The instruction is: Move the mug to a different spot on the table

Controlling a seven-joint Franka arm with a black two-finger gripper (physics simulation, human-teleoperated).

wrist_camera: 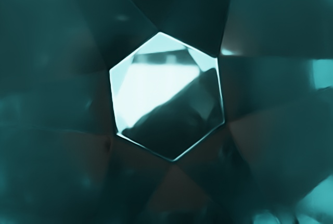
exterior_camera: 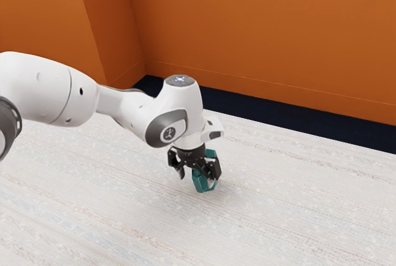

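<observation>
The black gripper (exterior_camera: 198, 175) is pointing down and holding its two fingers open at the mug (exterior_camera: 202, 184), which is close by the fingertips. The mug is showing as small, dark teal and glossy, sitting low over the pale table (exterior_camera: 297, 210); whether its base is touching the surface cannot be told. From the hand's camera, the mug (wrist_camera: 166, 104) is showing a faceted teal inside running down to a bright six-sided bottom.
</observation>
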